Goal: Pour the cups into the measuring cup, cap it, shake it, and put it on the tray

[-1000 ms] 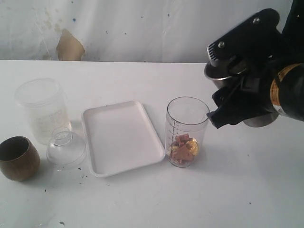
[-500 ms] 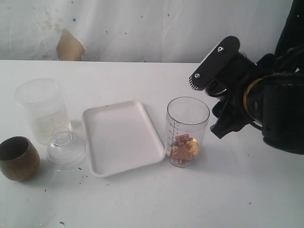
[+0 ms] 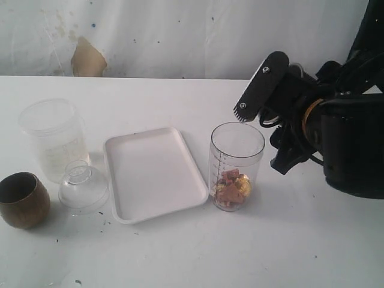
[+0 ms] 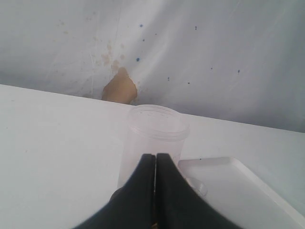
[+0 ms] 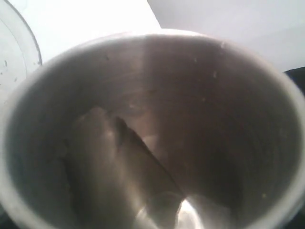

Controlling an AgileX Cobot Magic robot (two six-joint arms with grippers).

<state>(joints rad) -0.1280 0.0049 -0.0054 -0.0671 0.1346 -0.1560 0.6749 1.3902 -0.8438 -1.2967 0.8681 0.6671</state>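
White table [image 3: 180, 258] surface meets a white wall with a brown patch [image 3: 88, 59] at 10 o'clock in the exterior view. We find the tray [image 3: 153, 174] lying flat at the centre of the table. The measuring cup [image 3: 236, 165] stands upright just beside the tray at 3 o'clock, and pink and gold pieces [image 3: 231, 189] lie at its bottom. A frosted jar [image 3: 54, 138] stands at 9 o'clock of the tray. A clear dome lid [image 3: 83, 186] sits at 8 o'clock, just in front of the jar, and the brown cup [image 3: 23, 199] stands upright further out along the same direction. We see the right tool [image 3: 264, 133] raised at 2 o'clock of the measuring cup, close to its rim. It grasps the steel tumbler [image 5: 152, 119], whose open mouth and metal inner wall fill the right wrist view. The left tool [image 4: 155, 176] is clenched on nothing, its fingers pressed together in front of the frosted jar.
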